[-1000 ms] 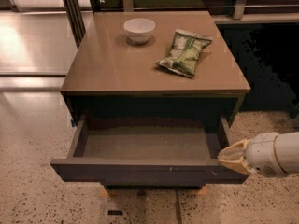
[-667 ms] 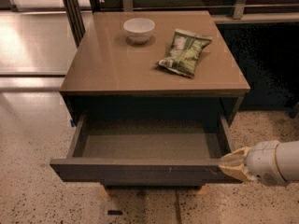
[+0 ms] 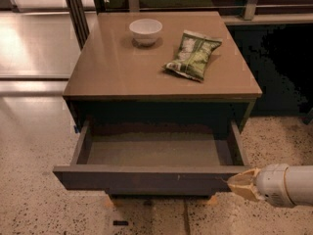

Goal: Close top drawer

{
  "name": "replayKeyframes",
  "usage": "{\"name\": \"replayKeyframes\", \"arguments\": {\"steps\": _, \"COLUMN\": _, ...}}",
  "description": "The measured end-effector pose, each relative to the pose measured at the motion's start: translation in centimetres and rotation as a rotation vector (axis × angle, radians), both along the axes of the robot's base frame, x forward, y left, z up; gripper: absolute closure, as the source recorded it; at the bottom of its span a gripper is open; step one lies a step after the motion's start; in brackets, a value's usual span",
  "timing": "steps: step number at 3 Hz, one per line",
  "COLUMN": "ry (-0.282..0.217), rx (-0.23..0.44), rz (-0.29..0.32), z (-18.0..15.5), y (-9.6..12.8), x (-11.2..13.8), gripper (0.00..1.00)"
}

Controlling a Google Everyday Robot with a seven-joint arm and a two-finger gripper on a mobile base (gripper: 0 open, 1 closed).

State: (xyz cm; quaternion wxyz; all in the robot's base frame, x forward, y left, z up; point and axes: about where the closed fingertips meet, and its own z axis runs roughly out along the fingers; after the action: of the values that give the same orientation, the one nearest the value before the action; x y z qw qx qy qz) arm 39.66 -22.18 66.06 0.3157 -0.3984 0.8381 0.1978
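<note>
The drawer (image 3: 146,177) is pulled far out of the cabinet, in the lower middle of the frame, and its grey inside is bare as far as I can see. Its dark front faces me, with small pale scratches right of centre. The gripper (image 3: 235,183) is at the lower right, with its tan tip touching or almost touching the right end of that front, and the white arm goes out of the frame behind it. I think it is placed there because a flat front without handle can only be pushed, and from this side the arm reaches the front without crossing above the open box. The claw is clenched. A push so near to the corner may turn the drawer a little on its rails, so I would prefer contact more to the middle. On the top (image 3: 112,67), a white bowl (image 3: 145,31) and a green bag (image 3: 193,54) lie well apart from the work. Compared with one second ago, the gripper has come lower and closer to the front, and the drawer is open just as much.
</note>
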Motion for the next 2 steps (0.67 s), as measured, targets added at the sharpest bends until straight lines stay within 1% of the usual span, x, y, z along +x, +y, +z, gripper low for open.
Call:
{"name": "replayKeyframes", "arguments": {"steps": 1, "ry": 0.006, "rx": 0.002, "rz": 0.012, "z": -2.3, "y": -0.7, "x": 1.3, "gripper": 1.0}}
{"name": "replayKeyframes", "arguments": {"steps": 2, "ry": -0.024, "rx": -0.027, "rz": 0.04, "z": -3.3, "y": -1.2, "x": 4.5, "gripper": 1.0}}
